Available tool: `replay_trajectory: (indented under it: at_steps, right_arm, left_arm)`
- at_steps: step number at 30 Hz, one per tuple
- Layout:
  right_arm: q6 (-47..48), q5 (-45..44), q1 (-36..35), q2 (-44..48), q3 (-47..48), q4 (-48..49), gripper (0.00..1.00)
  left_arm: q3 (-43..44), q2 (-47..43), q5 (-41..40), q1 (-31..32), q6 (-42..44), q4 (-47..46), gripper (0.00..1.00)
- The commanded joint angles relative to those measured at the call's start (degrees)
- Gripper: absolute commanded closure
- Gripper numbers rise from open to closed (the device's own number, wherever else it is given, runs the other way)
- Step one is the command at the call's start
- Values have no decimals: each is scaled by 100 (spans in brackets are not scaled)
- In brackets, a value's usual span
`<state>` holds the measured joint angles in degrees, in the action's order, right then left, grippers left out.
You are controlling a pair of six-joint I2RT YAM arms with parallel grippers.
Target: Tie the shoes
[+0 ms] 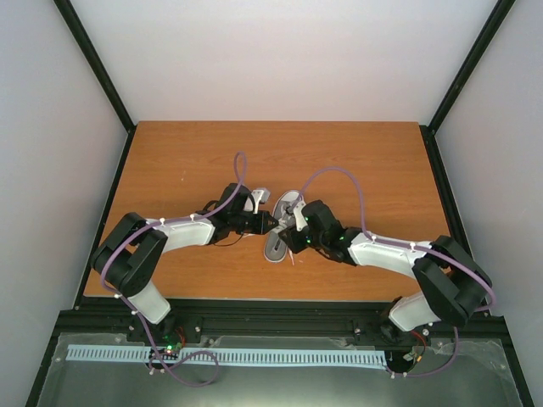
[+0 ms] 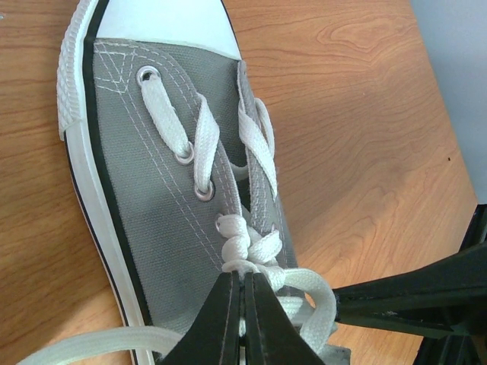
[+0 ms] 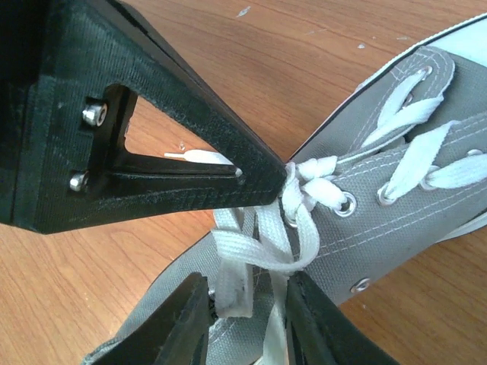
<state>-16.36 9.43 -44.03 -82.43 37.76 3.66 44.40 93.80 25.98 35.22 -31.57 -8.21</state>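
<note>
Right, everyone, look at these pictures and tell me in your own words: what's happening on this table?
Two robot arms are working on a grey sneaker lying in the middle of the wooden table. The left gripper is pinched shut on the white laces, right at a knot near the top eyelets. The right gripper stands open, with loose lace strands hanging between its fingers. No finished bow shows yet.

a small grey canvas sneaker [image 2: 152,228] with a white toe cap and white sole rim lies flat on its sole near the middle of the table [image 1: 356,161]. its white laces [image 2: 245,245] are twisted into a knot at the top eyelets, ends trailing loose.
</note>
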Motion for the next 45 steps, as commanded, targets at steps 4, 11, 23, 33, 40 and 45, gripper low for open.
replay_trajectory:
  at_steps: [4, 11, 23, 33, 40, 45]
  right_arm:
    - [65, -113, -71, -71, 154, 112, 86]
    - [-52, -602, -66, 161, 119, -179, 97]
    - [-279, -731, 53, 321, -69, -432, 97]
    - [-326, -399, 184, 169, -225, -260, 97]
    - [-316, -333, 184, 135, -216, -191, 97]
    - [-318, -297, 193, 120, -225, -160, 97]
  left_arm:
    - [39, -125, -68, 28, -84, -313, 99]
    - [-90, -256, -307, -68, -368, -463, 99]
    - [-442, -285, -15, -505, -903, -1045, 99]
    - [-498, -209, 353, -639, -880, -1166, 98]
    - [-516, -366, 134, -657, -793, -1029, 81]
    - [-424, -425, 48, -657, -616, -776, 73]
